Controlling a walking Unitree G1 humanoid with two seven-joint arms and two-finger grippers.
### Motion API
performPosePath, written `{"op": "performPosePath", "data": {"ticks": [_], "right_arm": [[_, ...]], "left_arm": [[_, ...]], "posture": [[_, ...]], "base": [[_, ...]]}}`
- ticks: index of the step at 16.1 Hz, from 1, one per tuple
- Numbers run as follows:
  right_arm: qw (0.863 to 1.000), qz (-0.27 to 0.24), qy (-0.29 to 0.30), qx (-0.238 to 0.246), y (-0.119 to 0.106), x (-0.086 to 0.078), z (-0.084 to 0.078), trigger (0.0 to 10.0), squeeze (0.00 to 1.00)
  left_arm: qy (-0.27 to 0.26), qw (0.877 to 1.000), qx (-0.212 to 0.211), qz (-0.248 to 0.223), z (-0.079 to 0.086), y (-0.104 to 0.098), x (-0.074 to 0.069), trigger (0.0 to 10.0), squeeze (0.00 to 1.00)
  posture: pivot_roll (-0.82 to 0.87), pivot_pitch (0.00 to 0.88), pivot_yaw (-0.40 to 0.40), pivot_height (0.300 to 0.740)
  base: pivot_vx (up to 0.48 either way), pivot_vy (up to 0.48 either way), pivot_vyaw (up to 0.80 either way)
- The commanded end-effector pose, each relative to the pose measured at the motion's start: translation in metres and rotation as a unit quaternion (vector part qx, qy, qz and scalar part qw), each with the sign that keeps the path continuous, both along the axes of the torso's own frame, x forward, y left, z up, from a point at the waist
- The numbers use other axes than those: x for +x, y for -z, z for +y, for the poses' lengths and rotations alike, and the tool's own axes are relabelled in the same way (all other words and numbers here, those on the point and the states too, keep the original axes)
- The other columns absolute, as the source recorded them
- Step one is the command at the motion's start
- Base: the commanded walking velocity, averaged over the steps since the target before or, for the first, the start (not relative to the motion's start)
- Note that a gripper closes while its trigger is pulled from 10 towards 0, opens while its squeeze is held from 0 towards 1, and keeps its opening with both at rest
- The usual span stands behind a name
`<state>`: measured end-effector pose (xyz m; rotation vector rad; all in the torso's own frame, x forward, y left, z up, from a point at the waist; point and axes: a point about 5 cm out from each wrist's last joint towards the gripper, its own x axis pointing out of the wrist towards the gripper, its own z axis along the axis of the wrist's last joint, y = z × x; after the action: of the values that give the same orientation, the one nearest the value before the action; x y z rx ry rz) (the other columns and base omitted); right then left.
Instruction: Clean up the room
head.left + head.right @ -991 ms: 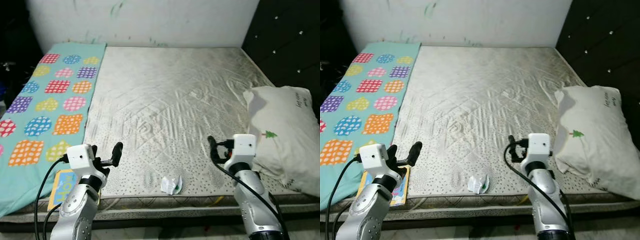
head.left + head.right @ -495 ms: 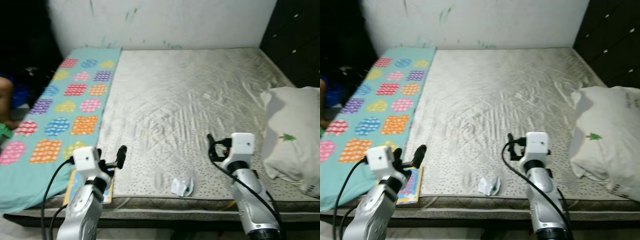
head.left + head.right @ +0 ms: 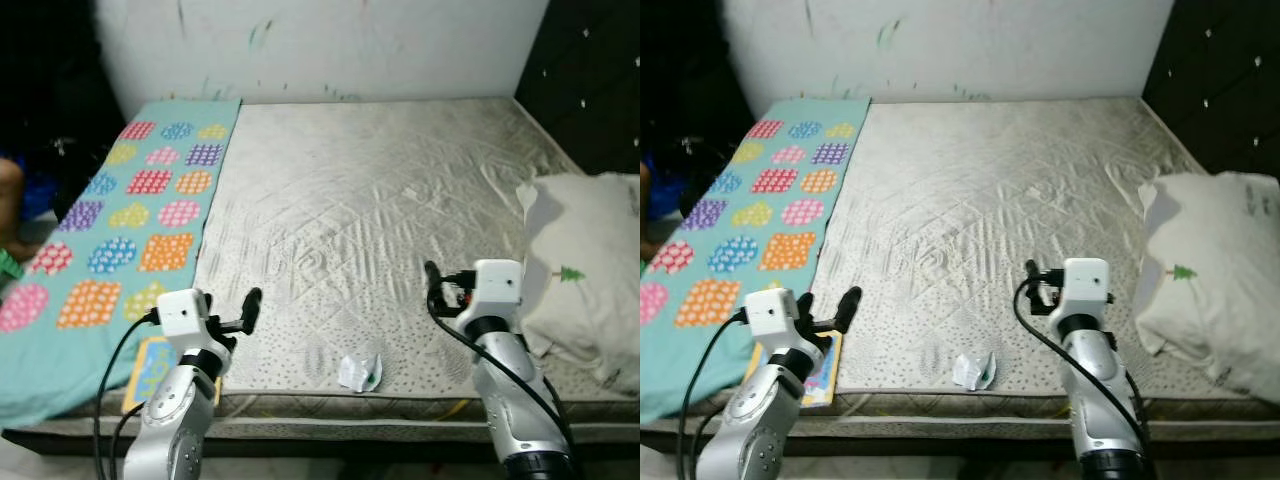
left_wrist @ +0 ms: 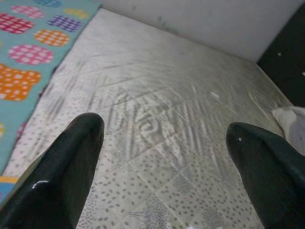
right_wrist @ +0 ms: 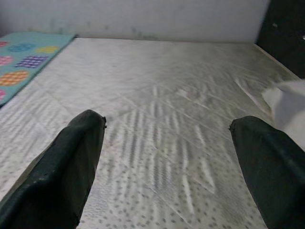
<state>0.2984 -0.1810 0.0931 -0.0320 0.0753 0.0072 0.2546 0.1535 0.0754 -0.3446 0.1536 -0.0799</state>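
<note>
Both the left gripper [image 4: 162,143] and right gripper [image 5: 167,138] hover with fingers spread wide and empty above the near part of a bare quilted mattress [image 3: 370,200], its wide middle open. A crumpled white wrapper [image 3: 360,372] with a green spot lies by the mattress's near edge, between the grippers and nearer the robot than their fingertips.

- One bare quilted mattress [image 3: 370,220].
- One teal blanket [image 3: 120,215] with coloured patches.
- One white pillow [image 3: 585,255] with a small green tree print.
- One crumpled white wrapper [image 3: 360,372].
- One colourful book [image 3: 150,365].
- Two grippers: left gripper [image 4: 162,143], right gripper [image 5: 167,138].
</note>
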Motion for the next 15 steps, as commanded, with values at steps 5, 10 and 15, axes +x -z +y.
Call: {"op": "performPosePath", "data": {"ticks": [5,10,15], "right_arm": [[0.998,0.003,-0.056,-0.004,-0.001,0.012,0.023,10.0,0.0],[0.998,0.011,-0.054,-0.003,0.006,0.008,0.02,10.0,0.0],[1.0,0.002,-0.018,0.013,0.009,0.005,0.018,10.0,0.0]], "left_arm": [[-0.041,0.999,0.007,-0.002,0.01,0.0,-0.007,10.0,0.0],[-0.031,0.999,0.011,0.002,0.007,0.003,-0.005,10.0,0.0],[0.01,0.999,0.03,0.006,0.002,0.005,0.005,10.0,0.0]], "posture": [[-0.1,0.009,-0.039,0.74],[-0.11,0.0,-0.026,0.74],[-0.13,0.0,0.055,0.74]], "base": [[0.0,0.0,0.0],[0.0,0.0,0.0],[0.0,0.0,0.0]]}}
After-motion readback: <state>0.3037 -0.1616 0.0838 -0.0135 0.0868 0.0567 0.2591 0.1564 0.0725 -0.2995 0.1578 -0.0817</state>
